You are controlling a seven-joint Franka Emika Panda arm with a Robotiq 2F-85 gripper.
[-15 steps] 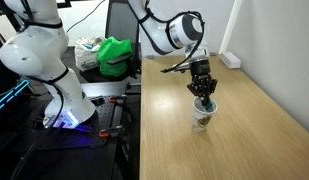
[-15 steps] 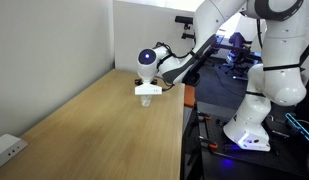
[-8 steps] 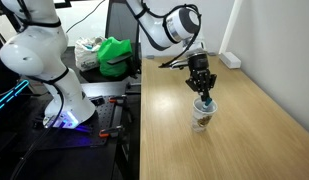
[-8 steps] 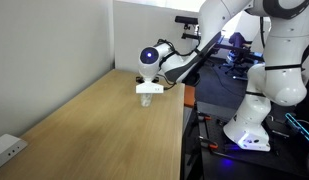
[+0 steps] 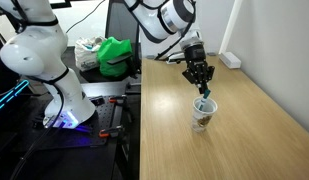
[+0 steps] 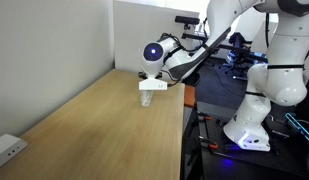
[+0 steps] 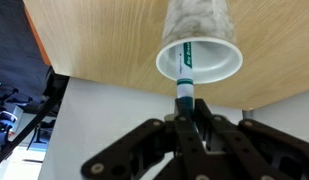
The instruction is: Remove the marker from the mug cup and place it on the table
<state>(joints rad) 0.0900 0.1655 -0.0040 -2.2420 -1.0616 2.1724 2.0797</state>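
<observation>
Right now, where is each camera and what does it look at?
Exterior view: past one end of the table, facing the cup; arm and gripper show.
Exterior view: past the table's other end, facing the cup; arm shows.
Wrist view: above the cup, looking down at the marker in it; gripper shows.
Shared: all three see the cup.

This is a robotics lab. A large white robot arm (image 5: 39, 50) rises from a lit base beside the light wood counter (image 5: 249, 125). Cables trail around a dark cluttered bench (image 5: 106, 88) with a green bag (image 5: 116, 55) behind it, and the walls are bare white.
</observation>
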